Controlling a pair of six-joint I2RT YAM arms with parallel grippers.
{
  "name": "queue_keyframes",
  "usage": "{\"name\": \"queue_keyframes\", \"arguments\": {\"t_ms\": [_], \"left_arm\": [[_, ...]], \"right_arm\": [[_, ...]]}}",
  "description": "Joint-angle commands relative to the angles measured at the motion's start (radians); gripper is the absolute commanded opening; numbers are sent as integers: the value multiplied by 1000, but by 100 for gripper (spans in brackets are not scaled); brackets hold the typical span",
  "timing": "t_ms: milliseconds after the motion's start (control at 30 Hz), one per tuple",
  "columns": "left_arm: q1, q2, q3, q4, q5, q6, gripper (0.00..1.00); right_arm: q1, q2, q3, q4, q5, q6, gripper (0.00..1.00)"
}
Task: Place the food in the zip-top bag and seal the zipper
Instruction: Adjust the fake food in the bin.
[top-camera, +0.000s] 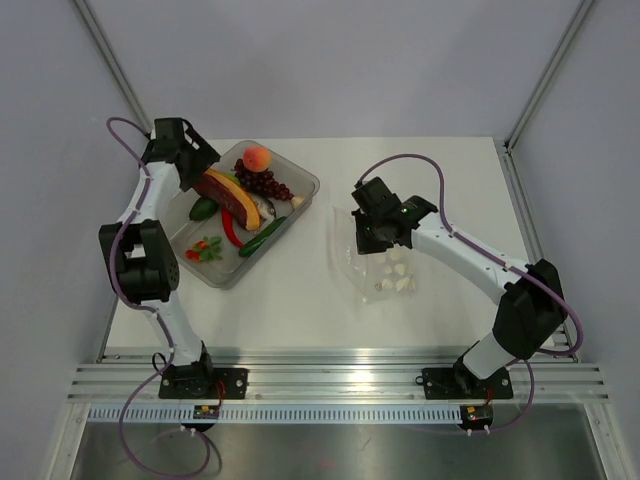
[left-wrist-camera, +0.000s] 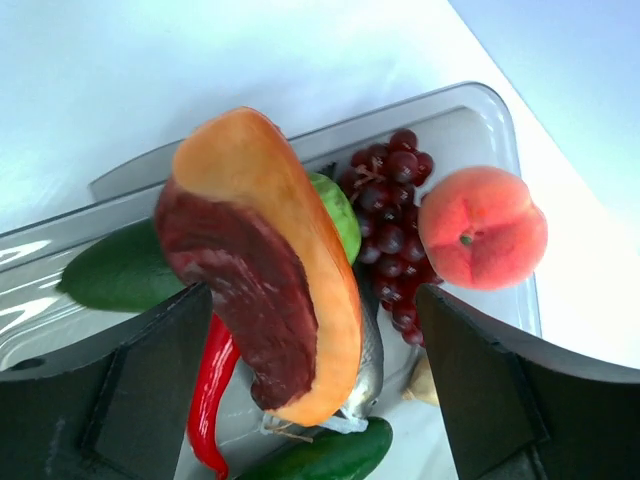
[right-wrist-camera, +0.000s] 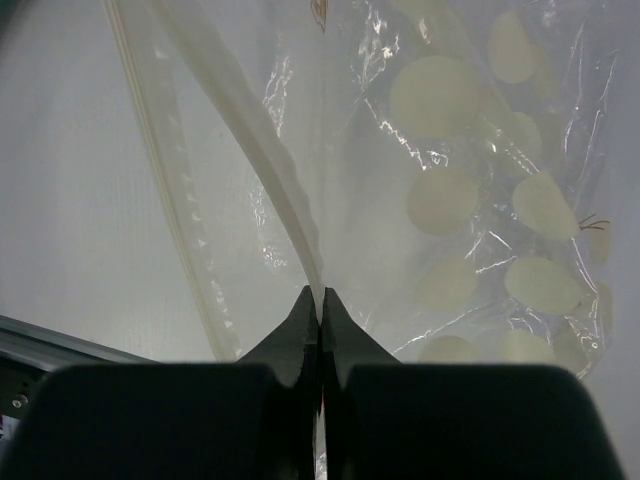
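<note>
Right now the move turns on the left claw (left-wrist-camera: 315, 300) and the orange-red meat wedge (left-wrist-camera: 260, 270). In the left wrist view the fingers stand wide apart at 9 and 3 o'clock with the wedge between them. Its long axis runs roughly from 11 to 5 o'clock, so we judge that closing would pinch it across its narrow width. The 9 o'clock finger sits just beside the wedge's dark red face, while the 3 o'clock finger is clearly apart from it. The wedge lies in the tray (left-wrist-camera: 500, 110) over the other food, with the grapes (left-wrist-camera: 390, 210) and the peach (left-wrist-camera: 482, 228) at about 2 o'clock from it and the chili (left-wrist-camera: 210, 390) at 7 o'clock. From above, the bag (top-camera: 385, 262) is held up by its mouth at about 4 o'clock from the tray, well apart from it. The right claw (right-wrist-camera: 320, 300) is pinched tight on the zipper (right-wrist-camera: 290, 200) at the bag's mouth. So we take the left arm as the one to carry food and the right as the one holding the mouth. Nothing from the tray is in the bag yet.
</note>
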Motion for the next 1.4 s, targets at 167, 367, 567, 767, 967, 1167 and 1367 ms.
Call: {"name": "queue_keyframes", "arguments": {"t_ms": [167,367,567,767,967,1167,1367], "left_arm": [[-89,104,288,-320,-286,-44,84],[-122,228,417,-432,-369,-67,83],[-161,303,434,-419,-452,-83,80],[-173,340,440,-402,-473,-83,70],[-173,319,400,-397,-486,-77,51],[-173,244,336,-399,-490,-64,20],[-179,87,229,-395,-507,-37,0]], "right_arm": [[0,-29,-24,43,-22,9,0],[0,-29,-48,63,-44,16,0],[0,-35,-70,81,-58,20,0],[-1,-40,-76,84,-61,17,0],[0,-35,-74,87,-62,16,0],[0,-40,-73,89,-62,23,0],[-1,-46,-74,75,-48,26,0]]}}
